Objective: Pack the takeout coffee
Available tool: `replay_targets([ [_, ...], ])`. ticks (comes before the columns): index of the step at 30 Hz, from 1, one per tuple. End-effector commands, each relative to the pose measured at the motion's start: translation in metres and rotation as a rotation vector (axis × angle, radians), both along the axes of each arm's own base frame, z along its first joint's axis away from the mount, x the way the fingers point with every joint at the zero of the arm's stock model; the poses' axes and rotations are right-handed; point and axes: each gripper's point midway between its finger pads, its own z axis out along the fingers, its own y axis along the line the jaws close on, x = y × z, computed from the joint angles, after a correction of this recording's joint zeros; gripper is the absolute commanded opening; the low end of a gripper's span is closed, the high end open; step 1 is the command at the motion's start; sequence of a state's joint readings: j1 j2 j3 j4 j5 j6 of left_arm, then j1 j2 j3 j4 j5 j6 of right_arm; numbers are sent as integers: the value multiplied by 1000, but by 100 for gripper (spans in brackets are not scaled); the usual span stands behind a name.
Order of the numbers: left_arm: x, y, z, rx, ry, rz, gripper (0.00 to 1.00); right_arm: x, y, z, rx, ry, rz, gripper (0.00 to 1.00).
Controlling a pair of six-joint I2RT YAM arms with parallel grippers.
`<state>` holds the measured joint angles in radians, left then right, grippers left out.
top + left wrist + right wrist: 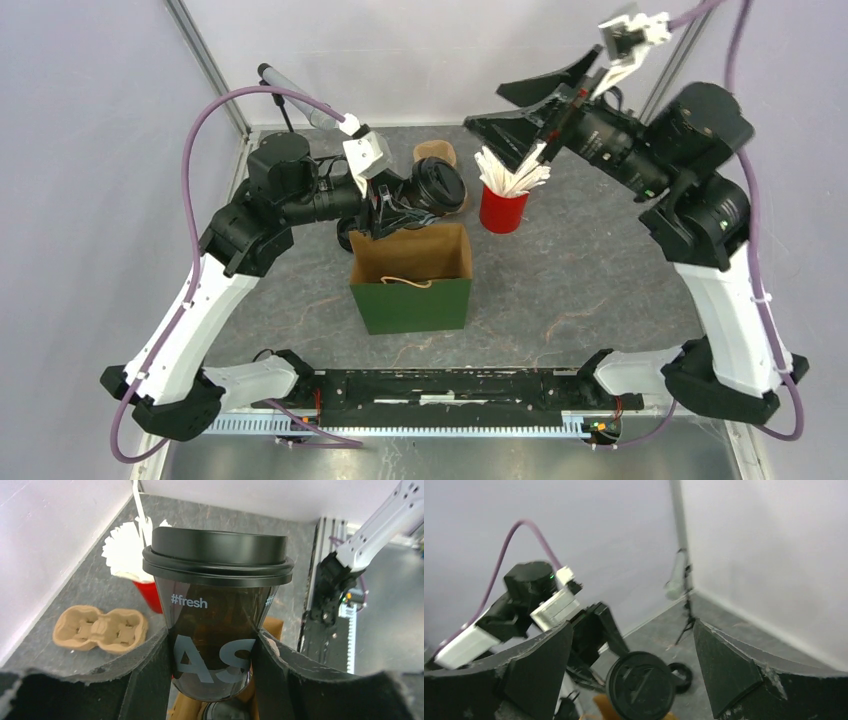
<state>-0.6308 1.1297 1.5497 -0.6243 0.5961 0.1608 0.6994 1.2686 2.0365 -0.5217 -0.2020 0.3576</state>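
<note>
Left gripper (212,666) grips the coffee cup (215,605) round its lower body, one finger each side of the printed wall. The cup hangs in the air at the far edge of the bag (411,305), whose mouth stands open below. The low grip likely leaves the lid and rim clear, and keeps the cup high enough for its base to pass the paper edge on the way in.

Cup's long axis is tipped well over sideways, black lid to the right and base to the left. The overhead view shows the lid at a slant with the cup's side next to it, so the lean is steep. Text on the wall reads upright in the left wrist view.

Right gripper (525,112) hangs raised, well above the red cup (503,212) of white sticks, jaws wide apart w/ nothing between them. That probably keeps it out of the left arm's path, and within reach of the sticks.

A cardboard carrier (100,629) lies flat on the table (600,290) by the far wall, unused. Something dark and round shows inside the bag.
</note>
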Motion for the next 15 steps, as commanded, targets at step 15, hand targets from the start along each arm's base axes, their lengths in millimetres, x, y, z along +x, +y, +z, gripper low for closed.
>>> replay_targets([
  [15,0,36,-5,222,-211,40,59,-10,58,-134,-212,436,337,92],
])
